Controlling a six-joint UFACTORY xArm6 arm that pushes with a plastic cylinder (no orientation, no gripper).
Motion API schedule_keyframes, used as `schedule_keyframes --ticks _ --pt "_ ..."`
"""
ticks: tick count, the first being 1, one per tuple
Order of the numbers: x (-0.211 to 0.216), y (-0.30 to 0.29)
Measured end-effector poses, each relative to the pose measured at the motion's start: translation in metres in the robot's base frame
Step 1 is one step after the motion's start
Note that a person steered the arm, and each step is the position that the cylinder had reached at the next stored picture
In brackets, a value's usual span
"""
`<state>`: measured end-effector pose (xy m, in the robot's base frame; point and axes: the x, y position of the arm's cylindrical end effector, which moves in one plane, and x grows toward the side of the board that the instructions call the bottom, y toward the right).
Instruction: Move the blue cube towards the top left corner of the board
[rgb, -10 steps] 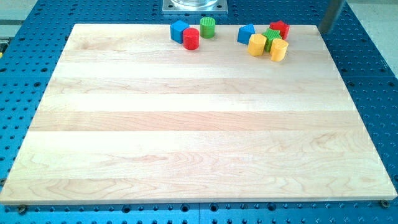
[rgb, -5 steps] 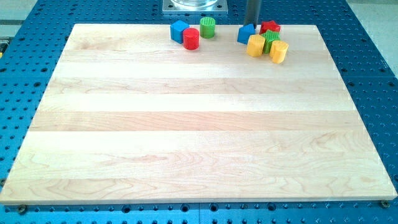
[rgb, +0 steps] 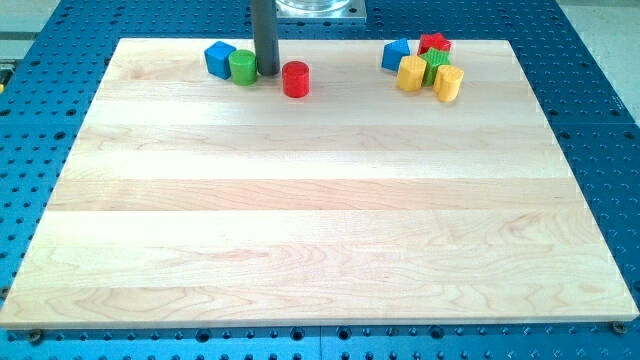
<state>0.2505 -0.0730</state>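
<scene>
Camera view: my tip (rgb: 267, 71), no pincer, beside green cylinder (rgb: 242, 67); blue cube (rgb: 220, 58) looks light, slides easily—push its right face.

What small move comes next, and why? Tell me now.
Probably keep sliding my tip toward the view's left: it sits just right of the green cylinder, which touches the blue cube, and the cube is short of the board's top left corner.

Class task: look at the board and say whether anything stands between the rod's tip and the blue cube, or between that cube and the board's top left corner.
The green cylinder stands between my tip and the blue cube, touching the cube's right side. Nothing visible lies between the cube and the top left corner of the board.
</scene>
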Motion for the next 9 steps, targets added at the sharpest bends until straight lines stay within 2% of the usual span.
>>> schedule_keyframes --ticks 1,3,5,6,8,9 --pt "-0.015 -0.007" --pt "0.005 -0.075" --pt "0.006 -0.094" --pt "0.043 -0.107" --pt "0.009 -0.158" --pt "0.009 -0.134"
